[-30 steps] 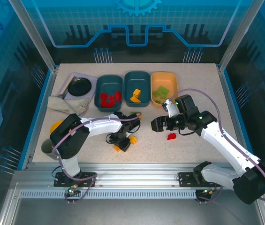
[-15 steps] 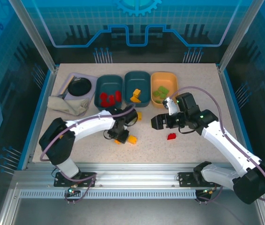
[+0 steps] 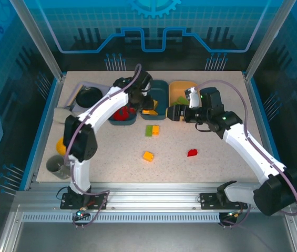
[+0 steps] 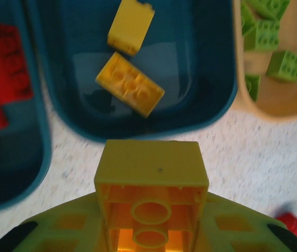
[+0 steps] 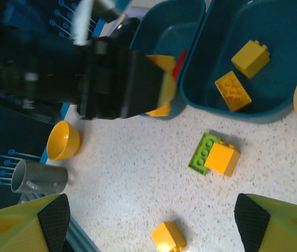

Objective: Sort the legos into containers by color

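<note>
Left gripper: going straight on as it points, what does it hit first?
Beyond its held yellow brick, probably the middle teal tub, near its front rim or the flat yellow brick inside; depth is unclear.

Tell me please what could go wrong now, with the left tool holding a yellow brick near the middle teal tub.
1. The yellow brick in the left tool seems to hang short of the near rim of the middle tub; released here, it may land on the table.
2. The right tool, open, hovers close beside the left one; they might collide.
</note>
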